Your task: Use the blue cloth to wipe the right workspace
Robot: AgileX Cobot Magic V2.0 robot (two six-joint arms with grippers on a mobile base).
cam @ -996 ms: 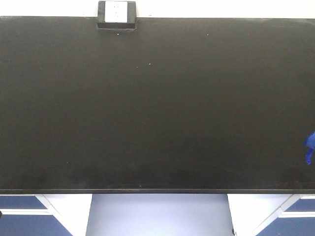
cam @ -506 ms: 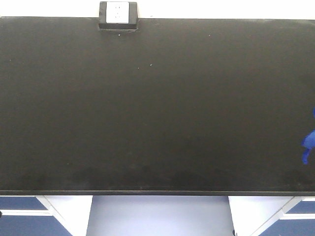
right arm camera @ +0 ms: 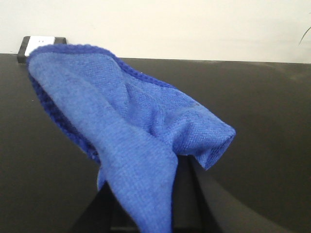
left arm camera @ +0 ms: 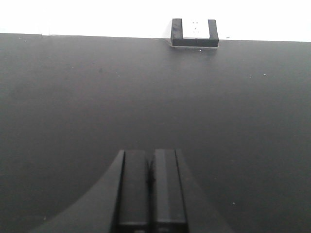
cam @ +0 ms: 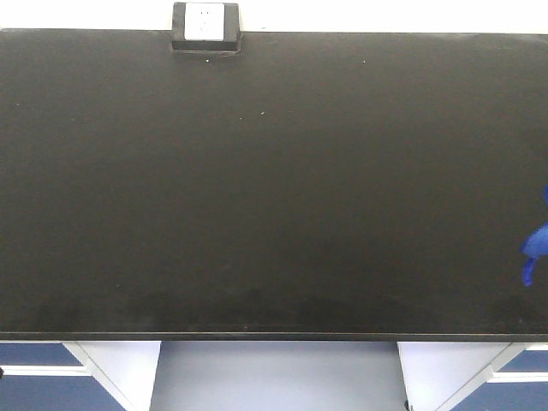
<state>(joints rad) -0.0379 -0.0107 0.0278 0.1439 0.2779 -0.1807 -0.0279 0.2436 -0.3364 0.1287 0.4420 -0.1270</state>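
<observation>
the blue cloth (cam: 534,247) hangs at the 3 o'clock edge of the black worktop (cam: 257,188), draped over the right gripper (right arm camera: 190,194). its jaws look clenched on the cloth, though fabric hides them. the left gripper (left arm camera: 151,189) has its jaws pressed together, empty. a good wipe likely needs the cloth lowered flat, then swept toward 9 o'clock with even pressure.

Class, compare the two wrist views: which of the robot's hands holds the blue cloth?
The right hand: the cloth bunches over it, hiding its fingers. The left hand is shut with nothing in it.
</observation>
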